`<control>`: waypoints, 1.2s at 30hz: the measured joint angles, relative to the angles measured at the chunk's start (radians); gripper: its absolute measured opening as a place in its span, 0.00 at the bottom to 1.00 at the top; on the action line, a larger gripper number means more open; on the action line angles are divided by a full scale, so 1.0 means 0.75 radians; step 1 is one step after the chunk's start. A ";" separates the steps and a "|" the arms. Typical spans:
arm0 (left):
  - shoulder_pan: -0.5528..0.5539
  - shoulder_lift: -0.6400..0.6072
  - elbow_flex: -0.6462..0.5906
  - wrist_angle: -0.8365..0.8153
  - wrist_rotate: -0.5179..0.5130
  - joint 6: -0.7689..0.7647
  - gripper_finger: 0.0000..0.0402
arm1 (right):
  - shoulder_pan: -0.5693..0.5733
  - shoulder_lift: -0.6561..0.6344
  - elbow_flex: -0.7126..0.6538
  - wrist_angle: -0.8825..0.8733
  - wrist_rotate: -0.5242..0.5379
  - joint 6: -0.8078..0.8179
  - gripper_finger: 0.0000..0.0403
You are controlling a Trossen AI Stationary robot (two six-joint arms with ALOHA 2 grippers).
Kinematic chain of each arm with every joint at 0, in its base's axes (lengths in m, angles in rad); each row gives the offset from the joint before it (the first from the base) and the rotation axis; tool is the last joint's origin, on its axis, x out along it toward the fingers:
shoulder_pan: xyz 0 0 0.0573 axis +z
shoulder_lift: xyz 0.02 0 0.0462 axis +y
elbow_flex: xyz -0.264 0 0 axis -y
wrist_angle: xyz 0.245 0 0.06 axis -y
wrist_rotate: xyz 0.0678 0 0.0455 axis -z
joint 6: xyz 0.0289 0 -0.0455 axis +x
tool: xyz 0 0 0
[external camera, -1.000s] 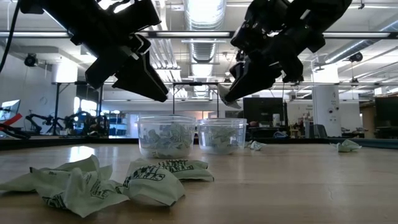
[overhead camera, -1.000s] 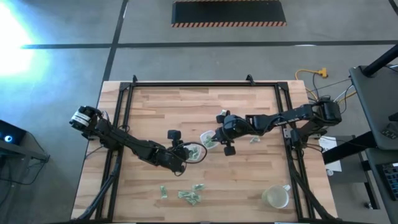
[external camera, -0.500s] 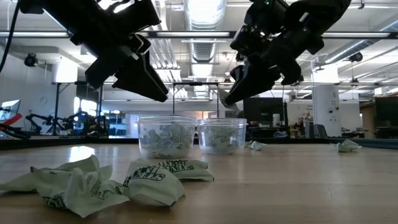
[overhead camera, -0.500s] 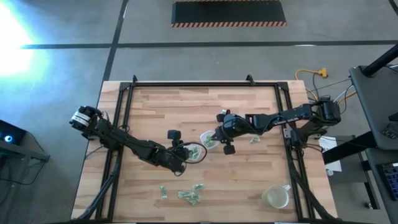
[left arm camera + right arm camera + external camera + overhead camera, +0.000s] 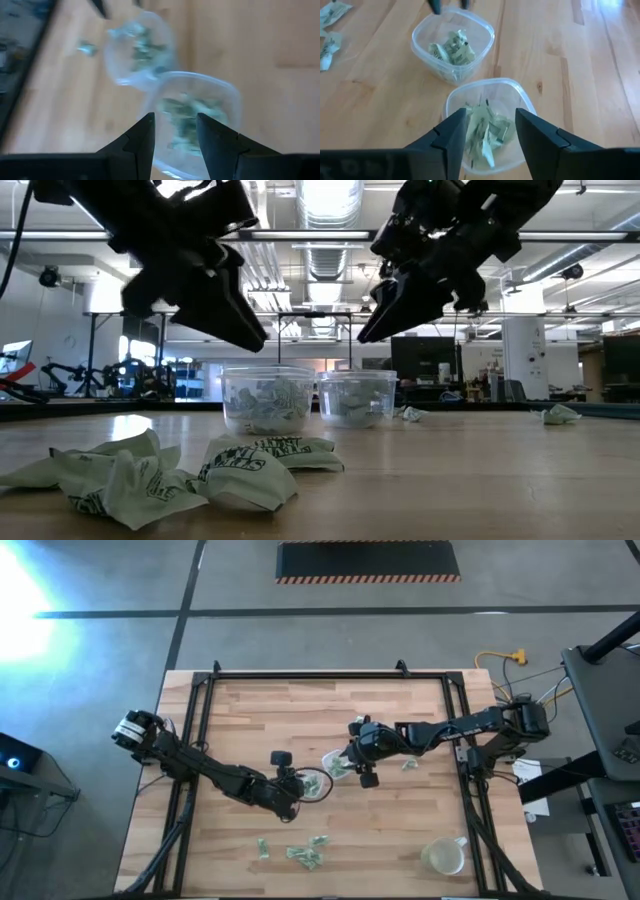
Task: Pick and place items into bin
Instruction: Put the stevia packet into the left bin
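From above, the right hand (image 5: 345,758) hangs over one clear tub (image 5: 334,766), the left hand (image 5: 297,787) over the other tub (image 5: 314,786); crumpled wrappers (image 5: 303,855) lie near the surface's (image 5: 250,715) front edge, well apart from both.

At table height, both tubs hold wrappers, and more wrappers sit loose in the foreground.

The left wrist view shows its fingers (image 5: 142,137) parted, empty, above a filled tub.

The right wrist view shows fingers (image 5: 454,135) spread, nothing held, a wrapper directly below. Descending too low could tip the light tub.
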 joint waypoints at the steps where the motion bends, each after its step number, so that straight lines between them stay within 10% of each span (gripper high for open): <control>1: -0.003 0.000 0.001 0.000 0.050 0.000 0.32 | 0.002 -0.008 0.006 -0.030 0.000 0.000 0.41; 36: -0.560 0.009 -0.010 -0.181 0.418 -0.843 0.32 | 0.175 -0.404 -0.086 -0.554 0.000 0.366 0.32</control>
